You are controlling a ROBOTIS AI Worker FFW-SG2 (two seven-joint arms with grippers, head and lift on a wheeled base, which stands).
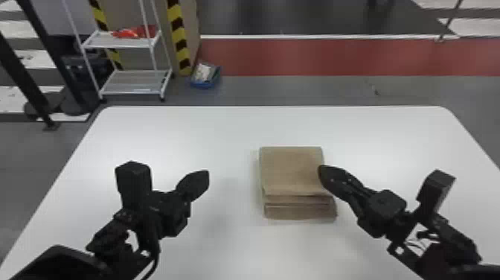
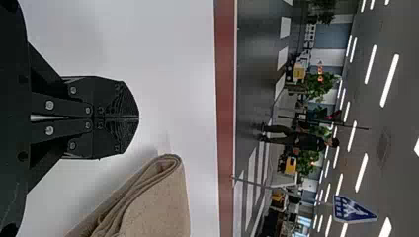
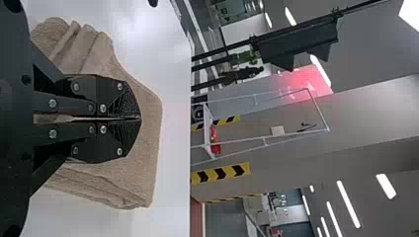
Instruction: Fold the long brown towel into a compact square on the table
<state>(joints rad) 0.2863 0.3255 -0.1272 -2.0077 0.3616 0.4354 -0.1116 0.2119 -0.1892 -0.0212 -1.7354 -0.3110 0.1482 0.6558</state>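
One towel (image 1: 292, 171) lies between left tool (image 1: 206, 175) and right tool (image 1: 321, 170), nearer the latter.

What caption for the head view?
Folded brown towel on white table; left gripper apart, right gripper at its right edge.

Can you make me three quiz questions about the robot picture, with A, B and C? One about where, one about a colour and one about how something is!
1. Where does the towel lie?
A) On the floor
B) On the table
C) On a shelf

2. What colour is the towel?
A) Blue
B) Red
C) Brown

3. How are the fingers of the left hand?
A) Shut
B) Wide open
C) Pinching the towel

Answers:
1 B: the head view shows it resting on the tabletop.
2 C: its cloth looks brown in every view.
3 A: the fingers meet, and the towel lies off to one side.
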